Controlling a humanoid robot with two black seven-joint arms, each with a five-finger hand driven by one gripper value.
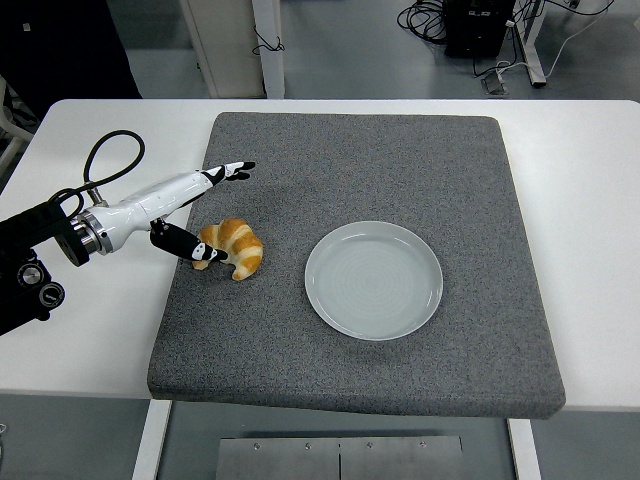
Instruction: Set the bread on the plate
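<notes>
A golden croissant [235, 246] lies on the left part of the grey mat [360, 150]. To its right sits an empty pale grey plate [374, 279]. My left hand [213, 214] reaches in from the left edge, spread wide around the croissant's left end. Its white fingers [232, 171] point out beyond the bread, and the black thumb lies against the bread's near left side. The hand holds nothing. My right arm does not show.
The mat lies on a white table [580, 200]. A black cable [105, 160] loops up from my left forearm. Beyond the table's far edge are a white post and cables on the floor.
</notes>
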